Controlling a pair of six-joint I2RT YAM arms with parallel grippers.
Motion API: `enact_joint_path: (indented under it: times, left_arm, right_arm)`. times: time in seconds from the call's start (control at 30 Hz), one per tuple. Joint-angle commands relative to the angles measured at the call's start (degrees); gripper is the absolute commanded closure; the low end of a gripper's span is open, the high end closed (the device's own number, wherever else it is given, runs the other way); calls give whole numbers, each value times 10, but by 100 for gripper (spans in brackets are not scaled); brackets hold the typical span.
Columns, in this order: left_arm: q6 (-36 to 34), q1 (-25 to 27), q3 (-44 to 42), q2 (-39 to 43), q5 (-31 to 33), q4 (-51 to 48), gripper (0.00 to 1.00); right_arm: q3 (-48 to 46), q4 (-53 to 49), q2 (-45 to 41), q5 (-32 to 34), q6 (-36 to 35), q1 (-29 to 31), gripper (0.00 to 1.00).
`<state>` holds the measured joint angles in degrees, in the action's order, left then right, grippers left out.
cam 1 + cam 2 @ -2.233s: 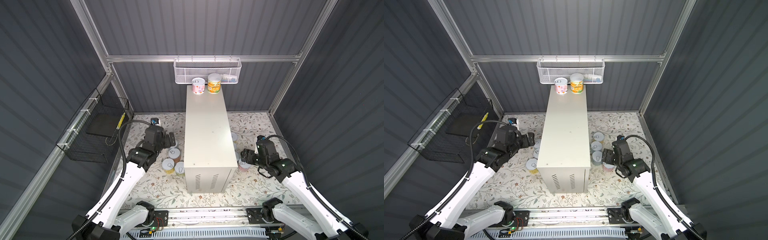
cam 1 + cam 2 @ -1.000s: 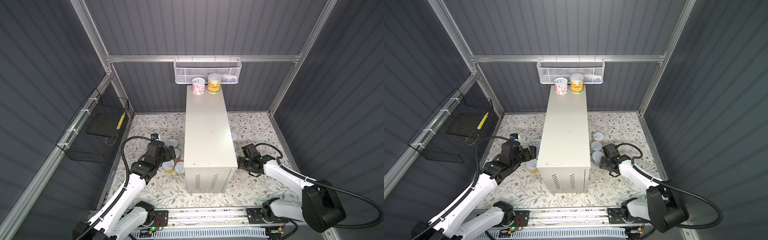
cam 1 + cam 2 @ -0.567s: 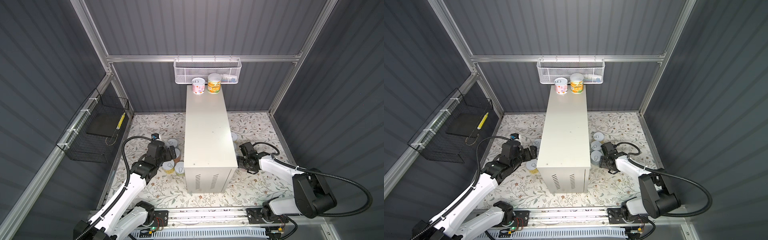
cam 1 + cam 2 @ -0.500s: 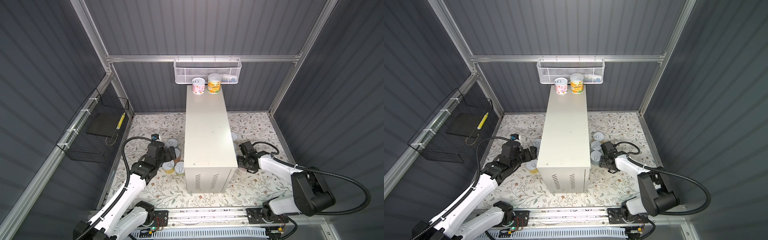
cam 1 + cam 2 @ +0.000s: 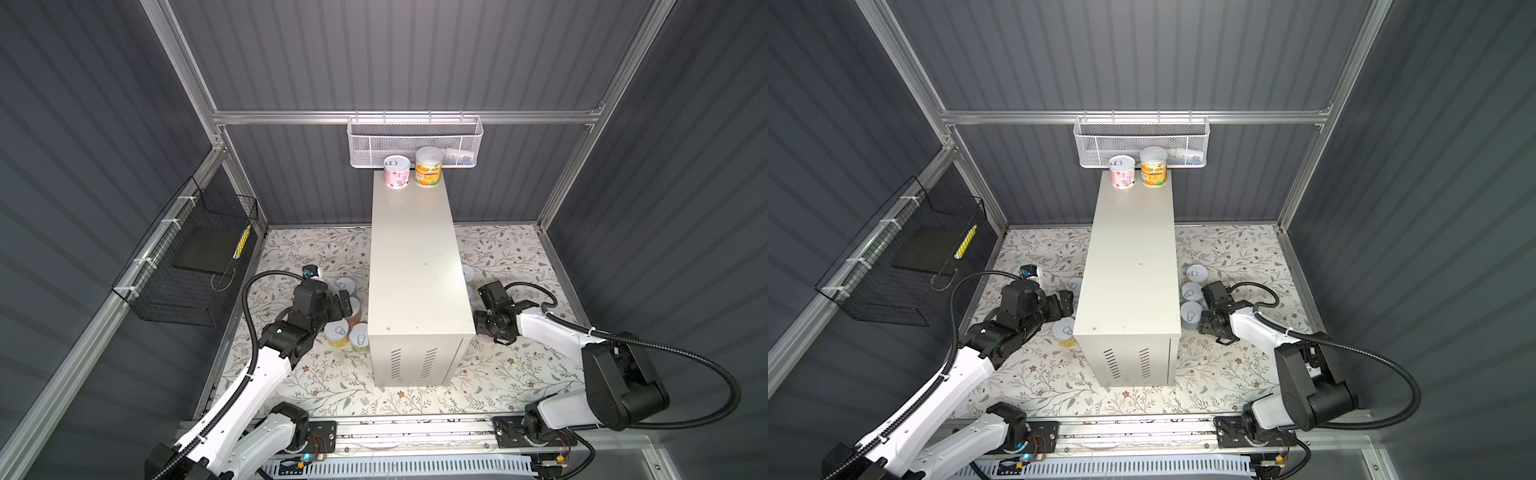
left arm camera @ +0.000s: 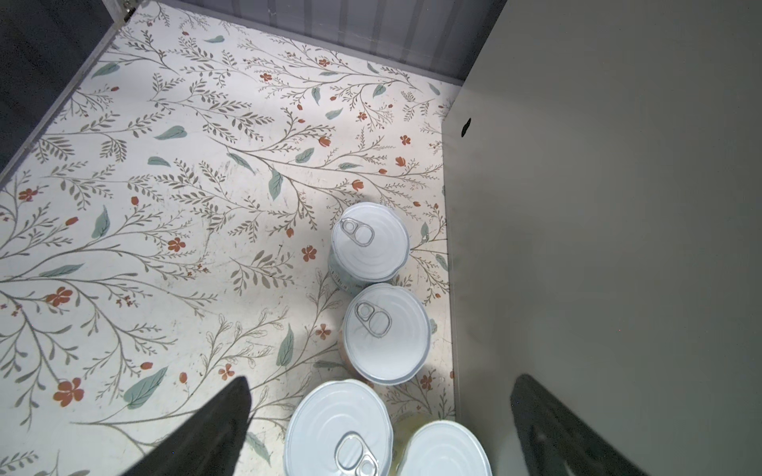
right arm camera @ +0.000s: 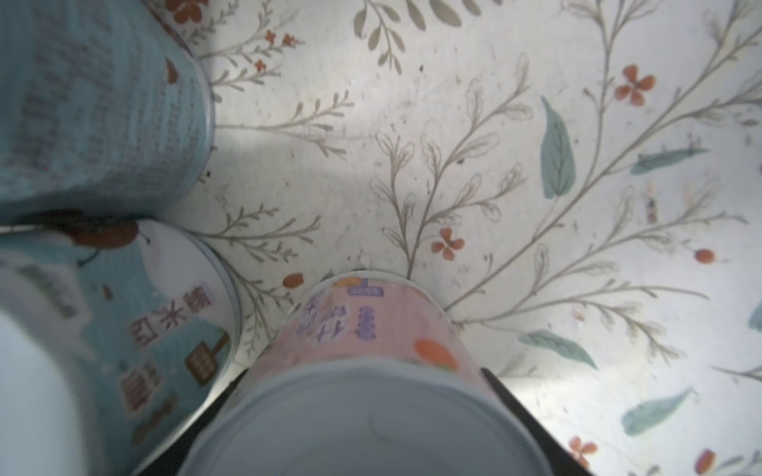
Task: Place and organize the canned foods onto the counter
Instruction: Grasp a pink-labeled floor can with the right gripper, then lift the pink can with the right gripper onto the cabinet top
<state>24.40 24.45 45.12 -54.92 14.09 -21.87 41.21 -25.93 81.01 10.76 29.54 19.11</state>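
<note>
The pink can [image 7: 371, 329] stands on the floral floor [image 7: 515, 173], just right of the counter [image 5: 415, 257] toward its near end, with a blue can [image 7: 165, 329] just beside it. If I lift carelessly, one finger could drag that neighbour over. A grip high near the lid might also slip during the tall climb past the counter's side wall. My right gripper [image 7: 365, 373] brackets the pink can, part closed with a finger along each side, but I cannot tell whether the pads press yet. My left gripper [image 6: 381, 383] gapes wide and empty above the cans [image 6: 385, 331] left of the counter.
</note>
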Motion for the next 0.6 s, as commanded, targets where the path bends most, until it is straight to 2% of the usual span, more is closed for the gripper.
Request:
enact_joint_path:
  times: [0.0,0.13,0.3,0.57]
  left_arm:
    - [-21,2,38,-17,3,-7,1]
    - [-24,2,62,-40,-19,-13,1]
    - [-42,2,98,-57,-2,-43,1]
    - [-38,0,139,-81,6,-49,1]
  right_arm:
    - [21,-51,-52,1,1,-1,100]
    - [57,-122,-129,8,-12,-1,100]
    - [170,-227,-200,8,-39,-1,100]
    - [386,-329,-187,4,-91,3,100]
